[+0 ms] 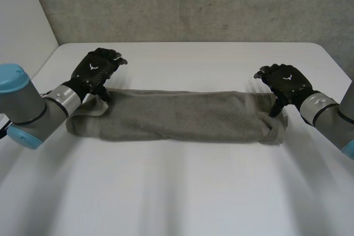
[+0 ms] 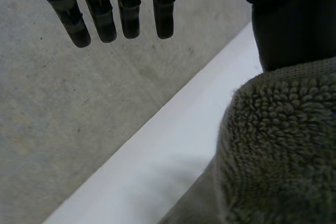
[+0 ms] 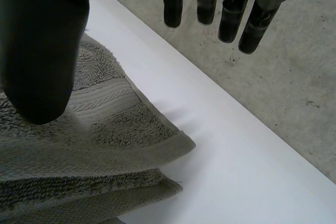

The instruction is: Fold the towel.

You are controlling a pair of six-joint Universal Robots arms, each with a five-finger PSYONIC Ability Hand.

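A grey-green towel (image 1: 177,115) lies folded into a long narrow band across the middle of the white table (image 1: 182,192). My left hand (image 1: 97,70) is at the band's left end, fingers straight and spread, thumb down against the cloth. In the left wrist view the fingers (image 2: 126,17) hang free above the table edge, and the thumb rests by the towel's looped pile (image 2: 278,150). My right hand (image 1: 285,81) is at the right end, open, thumb touching the cloth. In the right wrist view its fingers (image 3: 231,17) are apart from the thumb, with the towel's layered corner (image 3: 131,145) below.
A grey concrete wall (image 1: 193,4) stands behind the table's far edge. Bare white table lies in front of the towel and behind it.
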